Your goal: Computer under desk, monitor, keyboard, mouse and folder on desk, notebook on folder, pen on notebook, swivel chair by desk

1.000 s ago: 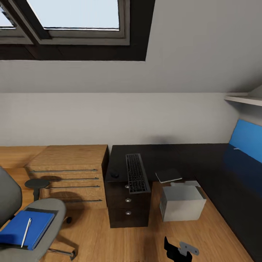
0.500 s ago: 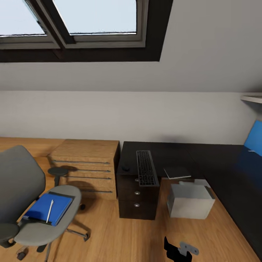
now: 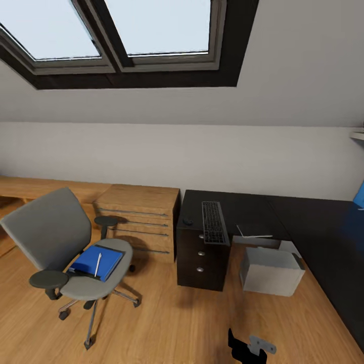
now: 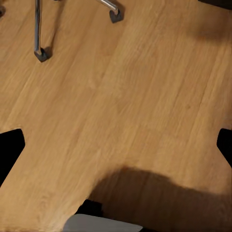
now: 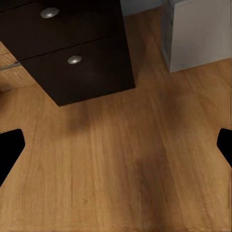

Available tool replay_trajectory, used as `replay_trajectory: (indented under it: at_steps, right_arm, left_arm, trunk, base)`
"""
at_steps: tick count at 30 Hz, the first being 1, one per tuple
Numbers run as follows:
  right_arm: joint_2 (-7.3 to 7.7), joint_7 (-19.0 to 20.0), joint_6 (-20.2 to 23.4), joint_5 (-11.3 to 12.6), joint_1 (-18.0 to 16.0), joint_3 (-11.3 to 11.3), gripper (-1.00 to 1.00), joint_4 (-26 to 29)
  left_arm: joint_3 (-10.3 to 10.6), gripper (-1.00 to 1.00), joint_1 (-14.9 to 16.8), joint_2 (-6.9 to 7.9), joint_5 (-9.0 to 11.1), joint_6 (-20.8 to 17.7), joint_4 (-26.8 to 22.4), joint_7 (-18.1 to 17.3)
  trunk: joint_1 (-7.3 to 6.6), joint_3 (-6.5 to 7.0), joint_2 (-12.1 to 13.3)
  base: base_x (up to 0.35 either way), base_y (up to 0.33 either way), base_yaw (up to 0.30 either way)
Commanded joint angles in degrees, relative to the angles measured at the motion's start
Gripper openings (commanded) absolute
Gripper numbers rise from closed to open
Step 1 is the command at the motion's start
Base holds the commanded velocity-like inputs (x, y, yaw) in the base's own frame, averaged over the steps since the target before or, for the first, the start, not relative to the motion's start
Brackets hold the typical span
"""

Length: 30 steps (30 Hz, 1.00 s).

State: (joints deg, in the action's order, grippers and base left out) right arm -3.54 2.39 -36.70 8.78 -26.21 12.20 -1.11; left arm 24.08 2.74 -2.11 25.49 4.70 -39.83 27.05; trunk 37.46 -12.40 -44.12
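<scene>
The swivel chair [image 3: 65, 242] stands on the plank floor [image 3: 167, 323] in front of the light wooden cabinet [image 3: 139, 217], well apart from the black surface [image 3: 263, 212]. On its seat lies the blue folder [image 3: 96, 262], with a thin pale pen [image 3: 97, 264] resting lengthwise on top of it.

On the surface, the keyboard [image 3: 214, 222] lies over the drawer unit [image 3: 202, 260], running from the front edge toward the wall. The mouse [image 3: 188, 221] sits just beside it, near the surface's left edge. On the keyboard's other side, a thin flat notebook [image 3: 255, 231] lies at the front edge. The computer [image 3: 272, 270] stands on the floor beside the drawers, at the surface's inner corner.

In the head view a dark part of the right arm [image 3: 250, 346] shows at the bottom, over bare floor; I cannot tell from it how the gripper stands. In each wrist view both dark fingertips sit at opposite borders, so both grippers are spread wide and hold nothing. The left fingertips [image 4: 10, 150] hang over floor near the chair's casters [image 4: 41, 54]; the right fingertips [image 5: 10, 150] hang over floor near the drawers [image 5: 72, 53] and the computer [image 5: 200, 34]. All the task's things lie well apart from both grippers.
</scene>
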Motion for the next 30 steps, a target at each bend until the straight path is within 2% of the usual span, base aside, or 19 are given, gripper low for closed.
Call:
replay_trajectory:
  at_steps: [1,21,30]
  right_arm:
    - [0.02,0.25,-0.27,0.54,-0.07,-0.07,1.00,-0.12]
    - [0.11,0.25,-0.30,0.54,-0.07,-0.07,1.00,-0.04]
    - [0.13,0.25,-0.30,0.54,-0.07,-0.07,1.00,-0.03]
  left_arm:
    - [0.35,1.00,0.07,0.06,0.61,0.40,0.01,0.37]
    - [0.27,1.00,0.07,0.18,0.69,0.42,0.01,0.30]
    - [0.28,1.00,0.07,0.10,0.67,0.47,0.01,0.36]
  trunk:
    - [-0.25,0.08,0.35]
    - [-4.64,3.60,8.37]
    - [-4.64,3.60,8.37]
  base:
    - [-0.338,-0.042,0.052]
    - [-0.326,-0.031,0.009]
    - [-0.042,0.000,0.000]
